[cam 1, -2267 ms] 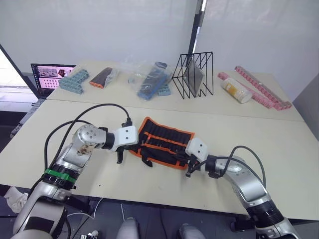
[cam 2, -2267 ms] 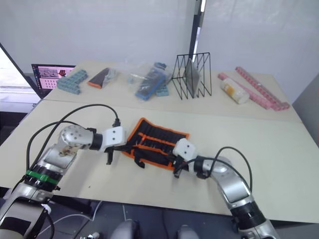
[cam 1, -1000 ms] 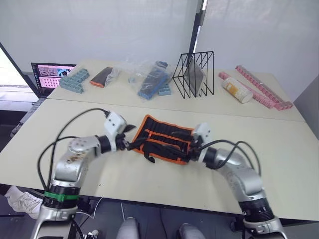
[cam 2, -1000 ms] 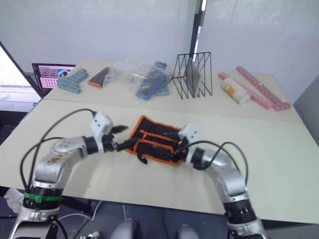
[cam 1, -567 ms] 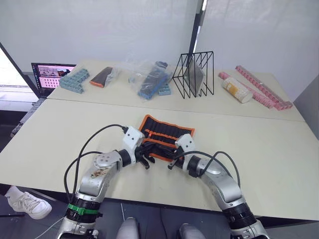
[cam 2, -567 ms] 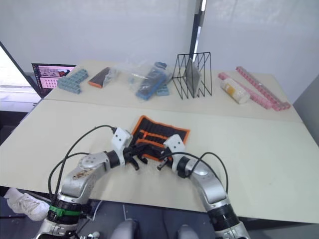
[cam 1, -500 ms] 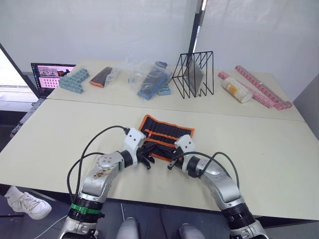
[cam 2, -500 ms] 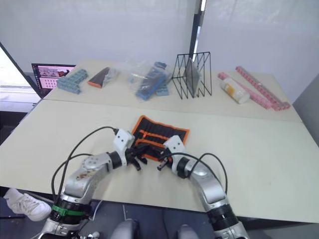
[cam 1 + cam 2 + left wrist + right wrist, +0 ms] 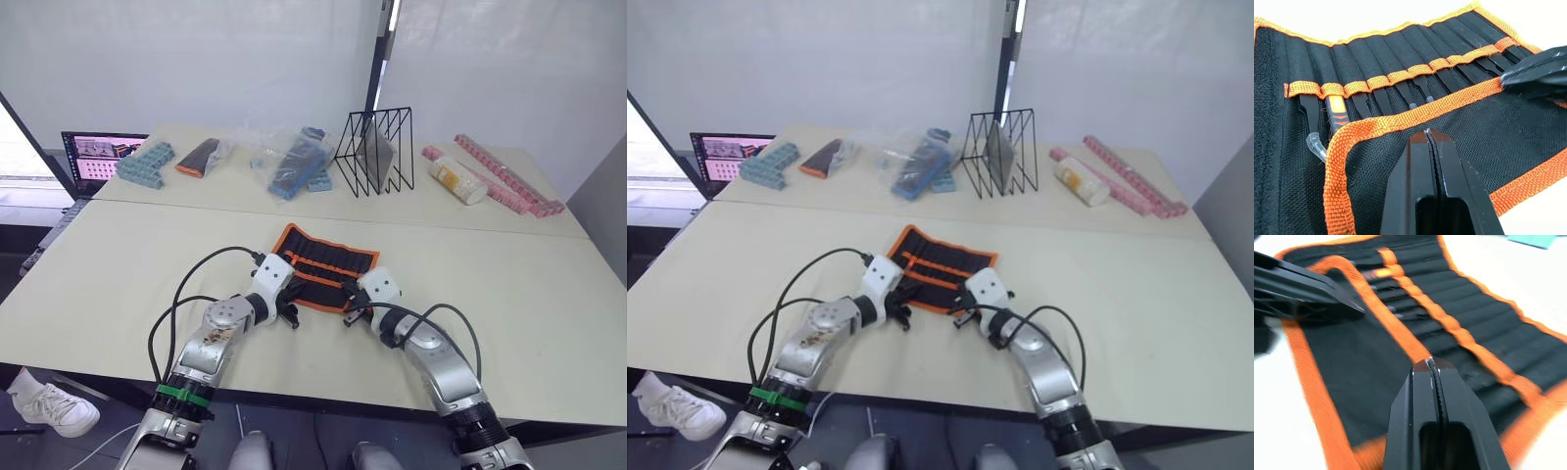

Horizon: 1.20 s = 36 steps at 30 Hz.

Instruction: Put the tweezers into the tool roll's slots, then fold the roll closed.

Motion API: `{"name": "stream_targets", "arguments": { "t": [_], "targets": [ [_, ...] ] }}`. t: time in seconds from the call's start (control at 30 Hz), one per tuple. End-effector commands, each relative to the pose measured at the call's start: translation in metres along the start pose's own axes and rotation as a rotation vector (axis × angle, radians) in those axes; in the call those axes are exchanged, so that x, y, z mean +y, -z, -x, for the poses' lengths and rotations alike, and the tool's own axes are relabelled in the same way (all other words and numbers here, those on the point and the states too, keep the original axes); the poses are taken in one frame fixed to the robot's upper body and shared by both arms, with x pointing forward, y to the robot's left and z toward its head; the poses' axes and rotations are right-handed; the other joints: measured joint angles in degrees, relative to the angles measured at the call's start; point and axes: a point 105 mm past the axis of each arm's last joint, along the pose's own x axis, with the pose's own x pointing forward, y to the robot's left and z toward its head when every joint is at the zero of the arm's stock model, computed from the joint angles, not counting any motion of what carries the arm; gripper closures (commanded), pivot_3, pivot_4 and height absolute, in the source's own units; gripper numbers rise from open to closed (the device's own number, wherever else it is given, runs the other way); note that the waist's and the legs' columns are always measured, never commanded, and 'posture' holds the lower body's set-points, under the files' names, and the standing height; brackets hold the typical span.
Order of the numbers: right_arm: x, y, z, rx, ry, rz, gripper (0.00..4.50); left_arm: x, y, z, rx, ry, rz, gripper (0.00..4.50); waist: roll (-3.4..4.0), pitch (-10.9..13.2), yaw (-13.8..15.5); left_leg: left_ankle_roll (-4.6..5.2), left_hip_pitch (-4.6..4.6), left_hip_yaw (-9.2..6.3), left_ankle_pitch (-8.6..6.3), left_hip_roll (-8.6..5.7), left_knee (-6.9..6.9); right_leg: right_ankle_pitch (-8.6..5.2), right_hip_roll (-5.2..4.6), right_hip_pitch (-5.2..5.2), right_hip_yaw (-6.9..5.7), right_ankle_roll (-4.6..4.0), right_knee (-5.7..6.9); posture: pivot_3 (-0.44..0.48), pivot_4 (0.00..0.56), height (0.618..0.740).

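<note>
**Both claws had gathered at the near edge of the tool roll; folding had begun**

A little before, the left gripper (image 9: 287,313) stood at the left end of the tool roll (image 9: 328,264) and the right gripper (image 9: 349,315) at its right end. Now both had come to its near edge, close together, each with its fingers pressed together over the near flap (image 9: 1376,161), with nothing visibly pinched. That flap lay turned up over the lower part of the roll, so I judged the loading finished and the closing started. Counted: one roll, lying open in the middle of the table (image 9: 118,255); two grippers; and tweezers (image 9: 1406,98) in the slots (image 9: 1400,54), about eight dark ends clear under the orange stripe, the farther ones uncertain.
</note>
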Motion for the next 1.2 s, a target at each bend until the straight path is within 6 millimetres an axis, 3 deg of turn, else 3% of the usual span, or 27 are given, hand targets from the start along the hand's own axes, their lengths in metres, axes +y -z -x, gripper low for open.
{"name": "stream_targets", "arguments": {
  "t": [0.03,0.27,0.37,0.63,0.87,0.97,1.07,1.2],
  "targets": [
    [-0.018,0.012,0.006,0.046,0.07,-0.001,4.5,0.014,0.003,0.009,-0.002,-0.047,-0.009,4.48,0.0,0.0,-0.22,0.0,0.0,-0.01,0.0,0.0,0.0,0.0,0.0,0.0,0.0,0.0,0.0,0.0,0.15,0.713],
    [-0.018,-0.043,0.009,-0.163,0.006,0.02,4.5,0.034,-0.066,0.04,-0.274,-0.043,0.014,4.48,-0.01,0.04,-0.56,0.0,-0.5,-0.02,0.0,0.0,-0.05,0.01,0.01,-0.44,0.0,-0.01,0.0,0.0,0.15,0.713],
    [-0.018,-0.056,0.011,-0.202,-0.036,0.042,4.5,0.046,-0.082,0.056,-0.301,-0.047,-0.01,4.48,0.0,0.04,-0.48,0.04,-0.69,-0.02,-0.03,-0.01,-0.05,0.01,0.0,-0.59,0.0,-0.01,0.0,0.0,0.15,0.713],
    [-0.031,-0.08,0.019,-0.222,-0.145,0.045,4.5,0.075,-0.085,0.078,-0.225,-0.043,-0.094,4.48,-0.03,0.19,-0.38,0.06,-0.78,-0.04,-0.05,-0.03,-0.1,0.01,-0.01,-0.66,-0.01,-0.01,-0.1,0.0,0.15,0.713],
    [-0.024,-0.08,0.042,-0.177,-0.28,-0.058,4.5,0.054,-0.085,0.076,-0.182,0.153,-0.134,4.48,-0.03,0.21,-0.02,0.06,-0.96,-0.03,-0.05,-0.03,-0.12,0.01,-0.01,-0.87,-0.02,-0.01,-0.08,0.0,0.15,0.713],
    [-0.023,-0.069,0.06,-0.121,-0.309,-0.184,4.5,0.047,-0.084,0.08,-0.161,0.226,-0.136,4.48,-0.03,0.22,0.12,0.06,-1.02,-0.03,-0.05,-0.03,-0.12,0.01,0.0,-0.94,-0.02,-0.01,-0.05,0.0,0.15,0.713],
    [-0.02,-0.056,0.073,-0.054,-0.32,-0.249,3.71,0.051,-0.08,0.085,-0.132,0.248,-0.132,4.5,-0.04,0.22,0.22,0.06,-1.05,-0.03,-0.05,-0.03,-0.12,0.01,0.0,-0.97,-0.01,-0.01,-0.06,0.0,0.15,0.713],
    [-0.021,-0.043,0.079,0.02,-0.276,-0.384,2.31,0.052,-0.074,0.09,-0.092,0.283,-0.132,4.5,-0.05,0.23,-0.18,0.06,-1.04,-0.02,-0.05,-0.02,-0.13,0.01,0.0,-1.01,0.0,-0.01,-0.06,0.0,0.15,0.713]
  ]
}}
